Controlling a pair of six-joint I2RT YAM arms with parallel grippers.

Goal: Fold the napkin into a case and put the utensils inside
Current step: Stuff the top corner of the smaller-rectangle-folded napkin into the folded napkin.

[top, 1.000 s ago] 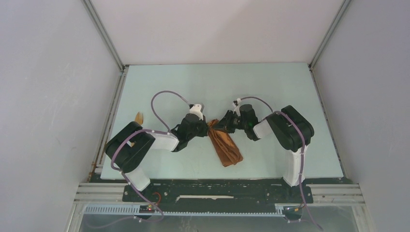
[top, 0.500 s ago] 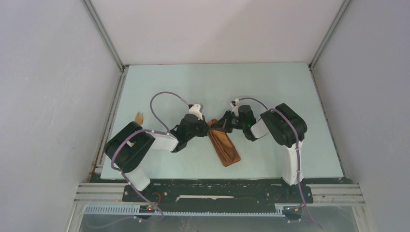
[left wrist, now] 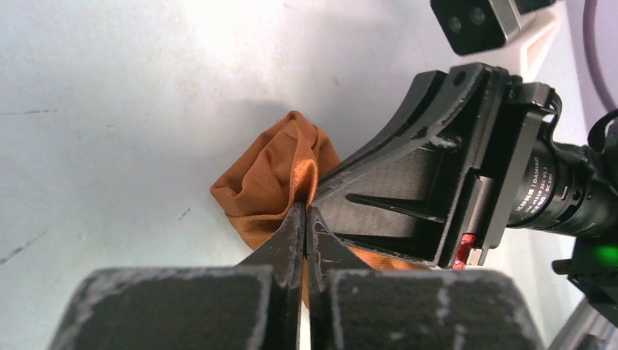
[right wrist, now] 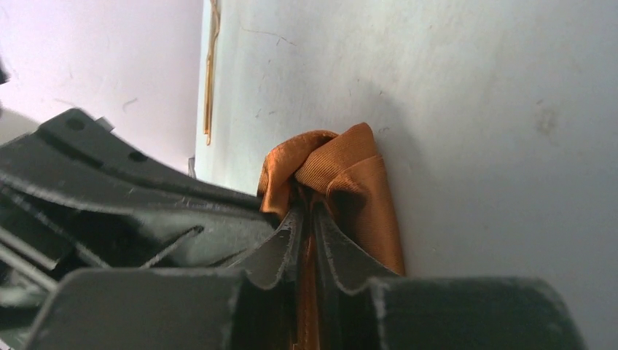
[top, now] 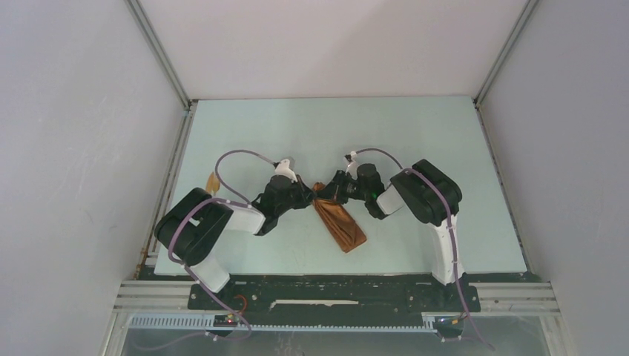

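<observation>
DAMIAO is read in small white lettering on the right arm's motor. The napkin, folded narrow, is laid mid-table, trailing toward 5 o'clock. Its far end is pinched by the left gripper and the right gripper, each closed tight on cloth. The utensils are seen at 9 o'clock, by the table edge. Open room is left toward 12 and 3 o'clock.

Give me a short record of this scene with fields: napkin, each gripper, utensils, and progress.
napkin: rust-orange, folded into a narrow strip, far end bunched up
left gripper: shut on the napkin's far end
right gripper: shut on that same end, facing the left one
utensils: wooden, at the left edge of the table, apart from the napkin
progress: utensils not yet inside
</observation>
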